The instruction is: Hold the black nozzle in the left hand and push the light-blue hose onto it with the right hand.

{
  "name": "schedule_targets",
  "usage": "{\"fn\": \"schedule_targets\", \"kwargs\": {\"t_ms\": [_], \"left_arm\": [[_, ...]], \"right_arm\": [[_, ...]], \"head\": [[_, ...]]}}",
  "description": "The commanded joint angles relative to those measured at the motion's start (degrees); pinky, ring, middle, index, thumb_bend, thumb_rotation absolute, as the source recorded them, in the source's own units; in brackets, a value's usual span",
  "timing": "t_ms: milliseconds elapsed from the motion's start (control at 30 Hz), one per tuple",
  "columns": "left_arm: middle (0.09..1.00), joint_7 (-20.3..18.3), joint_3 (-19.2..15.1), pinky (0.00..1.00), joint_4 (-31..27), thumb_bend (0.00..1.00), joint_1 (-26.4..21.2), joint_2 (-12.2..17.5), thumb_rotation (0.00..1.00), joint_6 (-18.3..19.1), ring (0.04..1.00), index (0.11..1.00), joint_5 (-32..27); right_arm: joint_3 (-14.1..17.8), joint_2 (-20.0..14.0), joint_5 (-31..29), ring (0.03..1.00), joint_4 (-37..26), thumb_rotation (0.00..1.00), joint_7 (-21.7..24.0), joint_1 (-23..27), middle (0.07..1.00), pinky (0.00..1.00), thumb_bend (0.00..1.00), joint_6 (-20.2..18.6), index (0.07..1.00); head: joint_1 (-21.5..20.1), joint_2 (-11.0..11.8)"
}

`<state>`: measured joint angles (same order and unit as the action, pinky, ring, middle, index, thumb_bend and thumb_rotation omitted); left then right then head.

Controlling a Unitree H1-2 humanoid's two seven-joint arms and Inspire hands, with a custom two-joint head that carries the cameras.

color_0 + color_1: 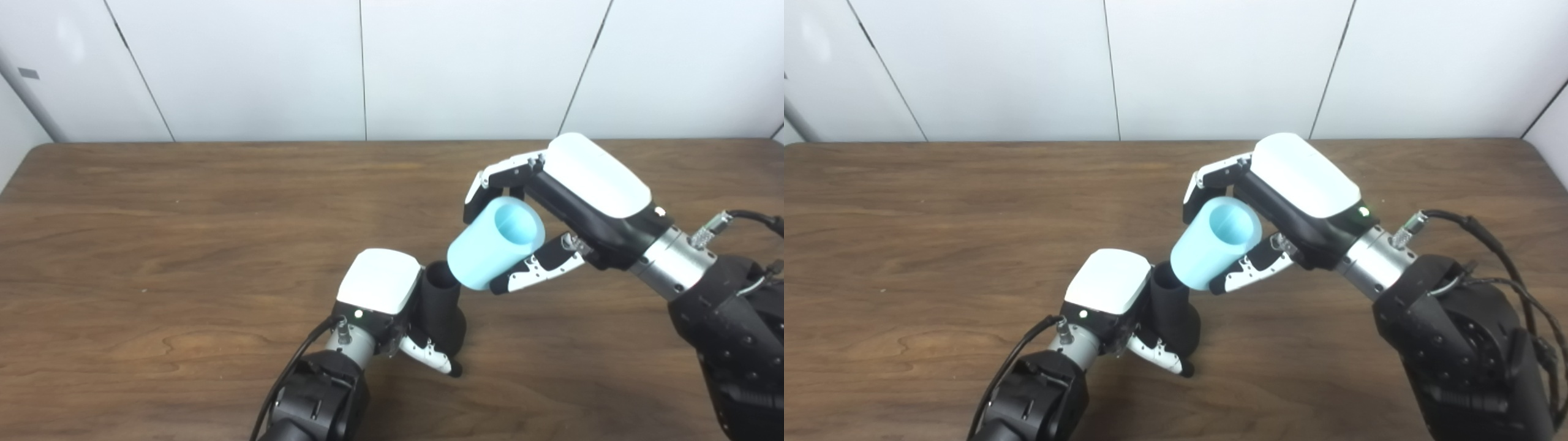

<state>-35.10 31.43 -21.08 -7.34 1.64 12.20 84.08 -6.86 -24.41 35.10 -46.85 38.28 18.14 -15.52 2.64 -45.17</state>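
Lower centre, the left hand (392, 300) grips the black nozzle (442, 306) upright on the surface (153, 245), mouth up (ready to receive). Just right, the right hand (551, 208) clasps the light-blue hose (493, 245), tilted toward that mouth.

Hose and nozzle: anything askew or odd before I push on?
Only alignment: the light-blue hose in the right hand is tilted, its lower end beside the black nozzle mouth, not over it. Left hand grips the nozzle upright.

The tabletop (184, 214) is viewed from above its near edge toward the far wall (1213, 61); nearly all is shared by both views.
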Motion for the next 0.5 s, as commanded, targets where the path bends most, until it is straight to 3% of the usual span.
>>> {"fn": "schedule_targets", "kwargs": {"t_ms": [0,467], "left_arm": [[0.553,-3.2,1.5,0.75,0.42,0.51,1.24,-0.19,0.0,-1.97,0.663,0.448,-0.8],[0.544,-3.46,1.24,0.74,-0.65,0.52,2.05,-0.42,0.0,-2.95,0.646,0.457,-0.05]], "right_arm": [[1.09,-0.28,-0.47,0.55,-1.77,0.0,-0.89,1.78,0.508,0.42,0.53,0.21,0.468],[-0.91,2.26,2.05,0.551,0.1,0.0,-0.98,0.09,0.509,0.43,0.53,-0.58,0.472]], "head": [[0.0,-0.01],[0.55,-0.68]]}}
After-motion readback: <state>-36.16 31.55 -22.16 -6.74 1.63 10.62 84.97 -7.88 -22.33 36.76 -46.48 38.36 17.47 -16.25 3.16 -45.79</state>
